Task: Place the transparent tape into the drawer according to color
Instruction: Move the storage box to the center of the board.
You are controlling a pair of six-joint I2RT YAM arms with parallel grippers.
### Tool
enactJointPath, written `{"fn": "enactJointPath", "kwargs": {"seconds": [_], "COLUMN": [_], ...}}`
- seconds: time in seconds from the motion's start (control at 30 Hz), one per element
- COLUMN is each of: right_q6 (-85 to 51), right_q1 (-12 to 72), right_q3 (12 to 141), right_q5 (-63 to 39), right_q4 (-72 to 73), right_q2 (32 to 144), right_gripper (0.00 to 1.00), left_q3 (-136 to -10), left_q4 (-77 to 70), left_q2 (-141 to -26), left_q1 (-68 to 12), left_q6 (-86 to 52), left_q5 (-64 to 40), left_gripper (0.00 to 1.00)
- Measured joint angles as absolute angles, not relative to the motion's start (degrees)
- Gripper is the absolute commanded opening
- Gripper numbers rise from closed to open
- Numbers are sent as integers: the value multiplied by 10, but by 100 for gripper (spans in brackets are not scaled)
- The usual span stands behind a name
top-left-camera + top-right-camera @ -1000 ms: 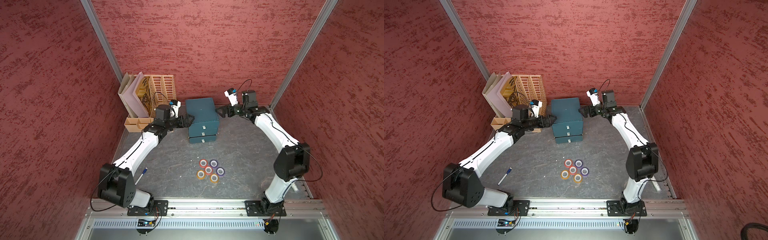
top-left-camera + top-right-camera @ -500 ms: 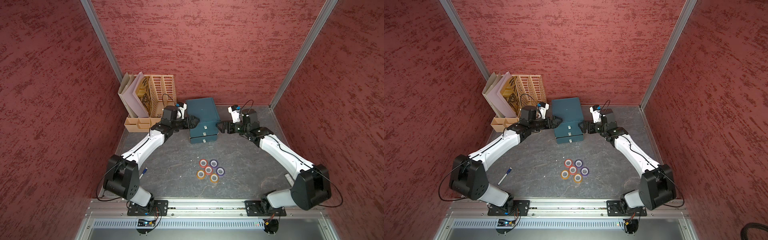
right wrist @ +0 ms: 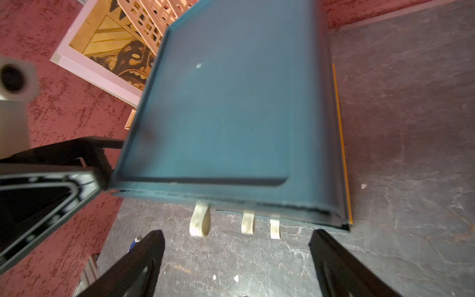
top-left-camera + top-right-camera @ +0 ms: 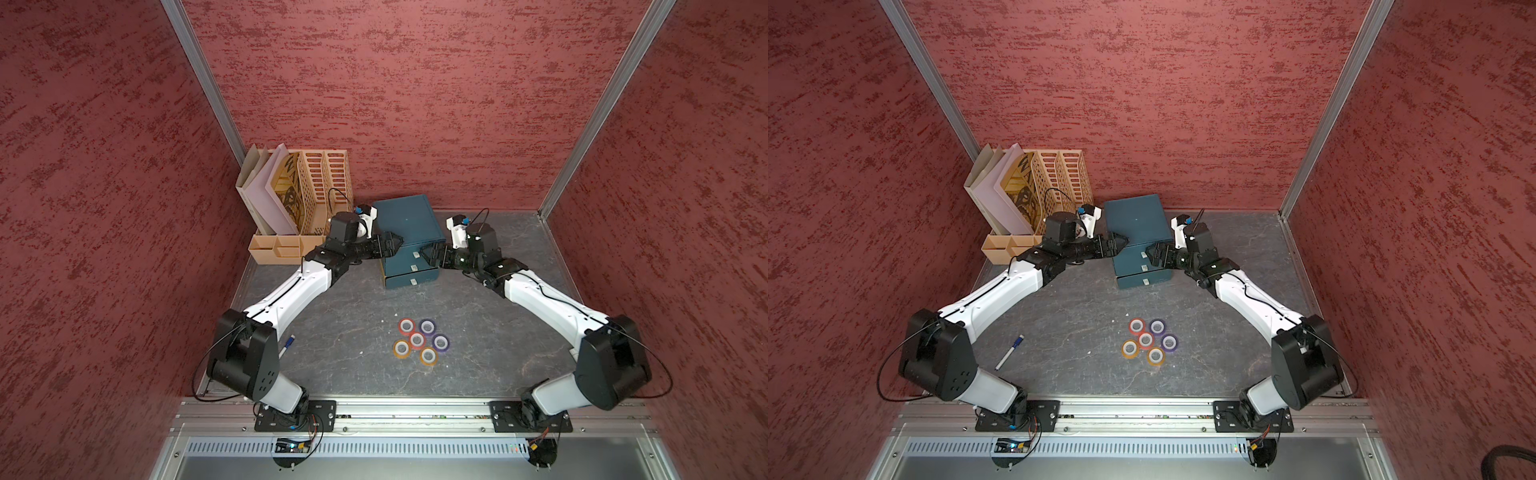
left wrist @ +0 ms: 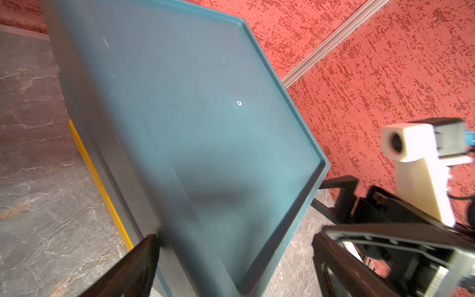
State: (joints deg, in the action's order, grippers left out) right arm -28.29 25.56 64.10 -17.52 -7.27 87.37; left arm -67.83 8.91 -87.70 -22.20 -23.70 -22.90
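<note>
Left gripper point(image 4: 393, 242), spread wide, hovering beside drawer cabinet point(image 4: 409, 222) at far edge of tabletop point(image 4: 332, 316). Right gripper point(image 4: 427, 254), spread too, hovering opposite. Transparent tape point(image 4: 419, 341) lying clustered mid-tabletop.

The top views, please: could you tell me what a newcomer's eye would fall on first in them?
Most striking is the cluster of six small tape rolls, red, purple and orange, on the dark tabletop near the front. Behind them, the left hand and the right hand, both open, flank the teal drawer unit by the back wall. A tan file rack stands in the corner beside it.
</note>
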Motion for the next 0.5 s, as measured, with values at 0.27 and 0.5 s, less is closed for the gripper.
{"fn": "enactJointPath", "kwargs": {"seconds": [0.27,0.5], "right_q6": [-293,-301], "right_q1": [256,256], "right_q3": [699,717], "right_q5": [-173,-166], "right_q4": [-67,-48], "right_q2": [919,929], "right_gripper": [94,86], "left_q3": [-678,-678], "left_q4": [85,85], "left_q2": [-877,-877], "left_q1": [-221,-219], "left_q6": [-237,-237], "left_q5": [-229,-229], "left_gripper": [97,97]}}
